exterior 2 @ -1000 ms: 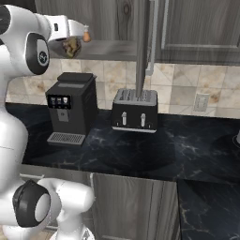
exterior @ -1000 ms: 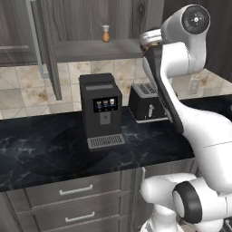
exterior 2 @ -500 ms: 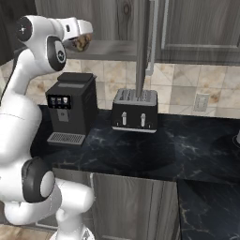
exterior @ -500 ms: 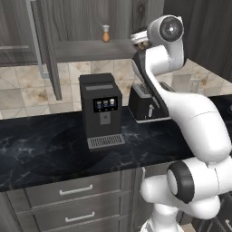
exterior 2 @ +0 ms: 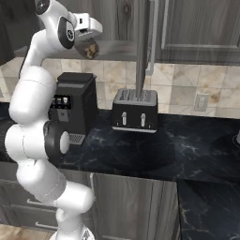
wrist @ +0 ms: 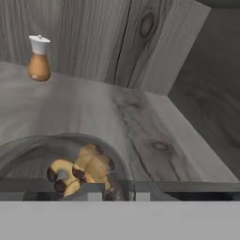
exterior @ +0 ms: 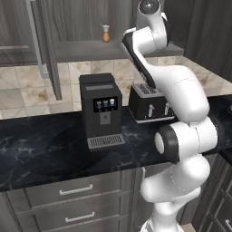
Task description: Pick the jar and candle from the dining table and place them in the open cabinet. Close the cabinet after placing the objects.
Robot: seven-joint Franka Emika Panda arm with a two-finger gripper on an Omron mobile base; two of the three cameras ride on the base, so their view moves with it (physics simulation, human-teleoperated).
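swung right toward the cabinet (exterior 2: 187, 28) shelf, end effector (exterior 2: 91, 40) clamps the jar (exterior 2: 90, 48) beneath it.

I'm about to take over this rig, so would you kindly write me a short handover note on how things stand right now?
Gripper: shut on the jar, held up at the front edge of the open cabinet's grey shelf.
Jar: in the hand view it sits just in front of the camera, over the shelf; not yet released.
On the shelf: a small orange pale-topped item near the back wall.
Cabinet door: open.
Done: jar picked and carried up.
Left: set the jar down, fetch and place the candle, close the door.
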